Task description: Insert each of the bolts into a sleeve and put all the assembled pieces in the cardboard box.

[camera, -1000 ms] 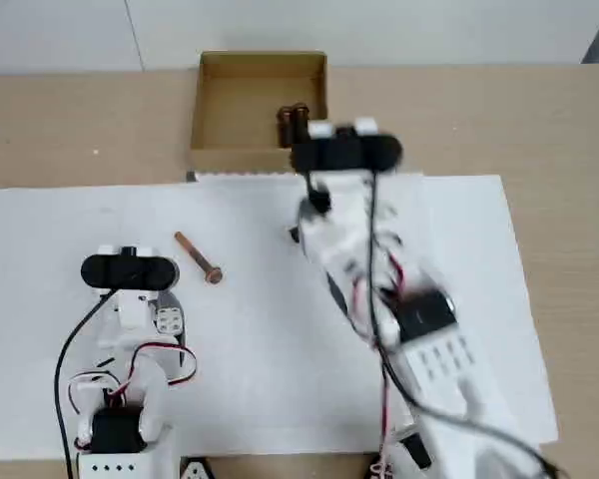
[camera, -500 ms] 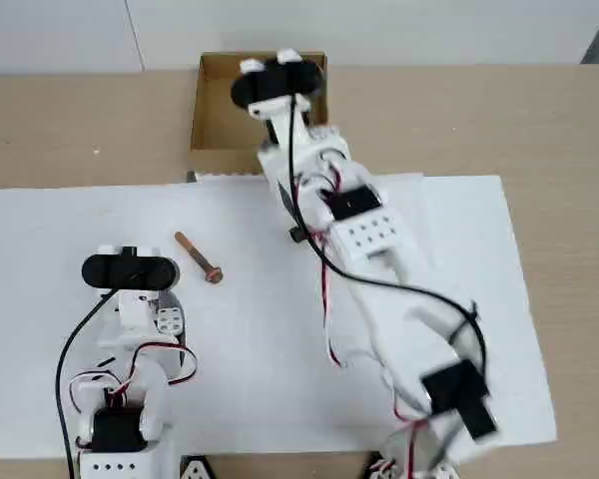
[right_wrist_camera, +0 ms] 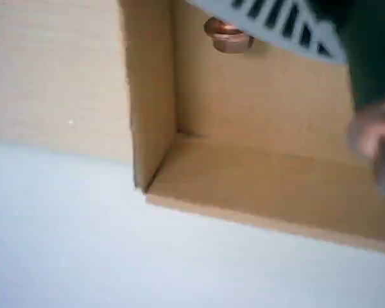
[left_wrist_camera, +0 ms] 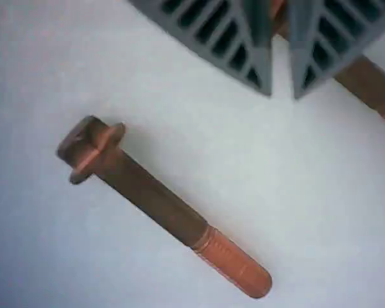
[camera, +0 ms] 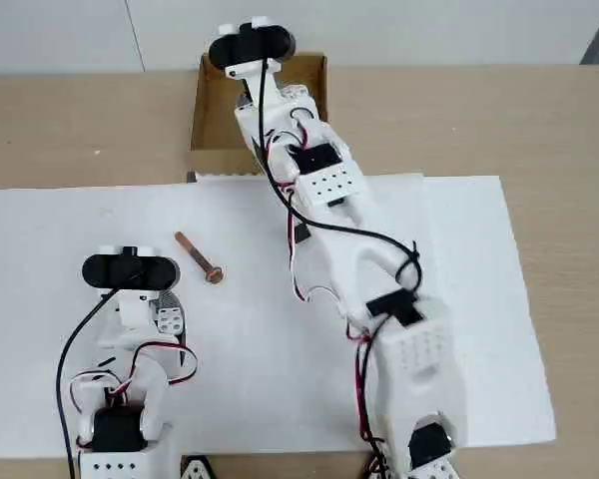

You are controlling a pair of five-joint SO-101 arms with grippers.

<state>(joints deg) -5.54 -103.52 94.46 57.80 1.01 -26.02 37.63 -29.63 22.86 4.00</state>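
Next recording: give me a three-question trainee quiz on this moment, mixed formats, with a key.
1. True or false: the loose bolt lies on the white sheet.
2. Multiple choice: the right arm stretches out over A) the cardboard box, B) the loose bolt, C) the bare tabletop.
3. Short answer: which arm rests nearer the loose bolt?
Key: 1 true; 2 A; 3 the left arm.
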